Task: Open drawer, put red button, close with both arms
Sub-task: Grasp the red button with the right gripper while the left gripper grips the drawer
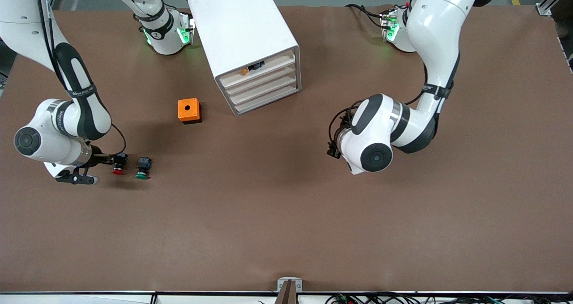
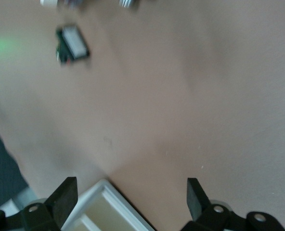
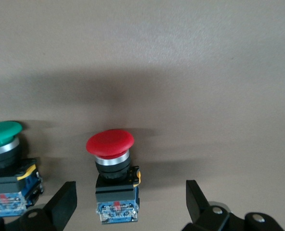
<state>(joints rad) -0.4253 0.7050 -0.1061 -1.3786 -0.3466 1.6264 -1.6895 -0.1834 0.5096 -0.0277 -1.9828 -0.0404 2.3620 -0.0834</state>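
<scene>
The red button [image 1: 117,164] lies on the table toward the right arm's end, red cap toward the front camera. My right gripper [image 1: 112,160] is low at it and open. In the right wrist view the fingers [image 3: 65,197] stand wide on either side of the red button's [image 3: 111,144] black-and-blue body without touching it. The white cabinet [image 1: 244,31] has all its drawers [image 1: 264,89] shut. My left gripper [image 1: 334,149] hangs open and empty over bare table beside the cabinet; the left wrist view shows a corner of the cabinet [image 2: 104,207] between its fingers [image 2: 196,195].
A green-capped button [image 1: 143,166] lies close beside the red one, also in the right wrist view [image 3: 3,137]. An orange box [image 1: 189,110] with a hole on top sits between the buttons and the cabinet. The top drawer has an orange-capped button in it.
</scene>
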